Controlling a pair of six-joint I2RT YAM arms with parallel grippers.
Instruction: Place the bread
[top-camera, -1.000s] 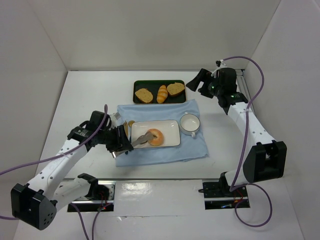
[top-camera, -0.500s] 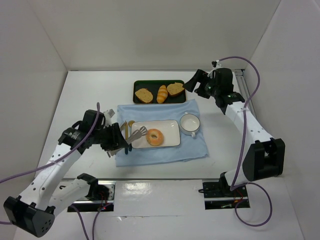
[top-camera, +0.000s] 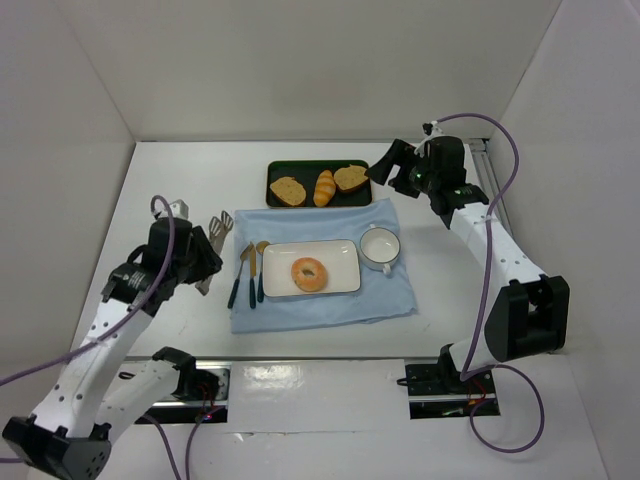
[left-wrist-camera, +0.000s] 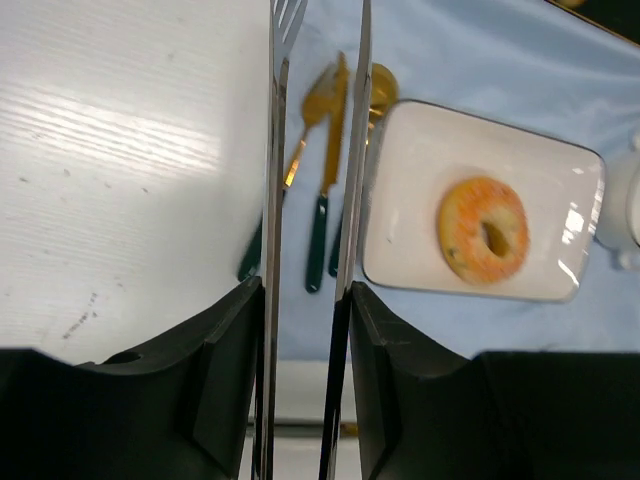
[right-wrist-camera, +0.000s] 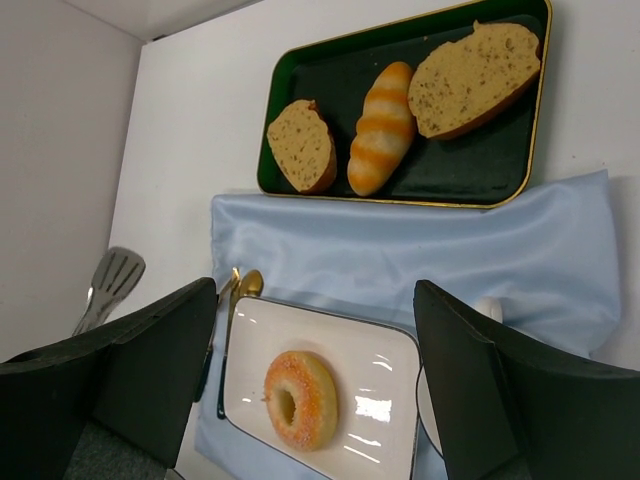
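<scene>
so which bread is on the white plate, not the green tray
The round orange-tan ring-shaped bagel; it lies alone on the white rectangular plate, while the two brown-crusted slices and the golden roll sit on the dark green tray.

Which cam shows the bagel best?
Left wrist: the bagel sits whole, seen nearly straight down, hole and crust clear on the plate. Right wrist shows it whole, but at a slant, low in frame; top external, whole but small.

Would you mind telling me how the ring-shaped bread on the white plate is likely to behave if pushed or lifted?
The bread lies flat, so it probably will not roll. On the glossy plate it may slide if nudged. Its crust looks soft, so the tongs might dent it.
</scene>
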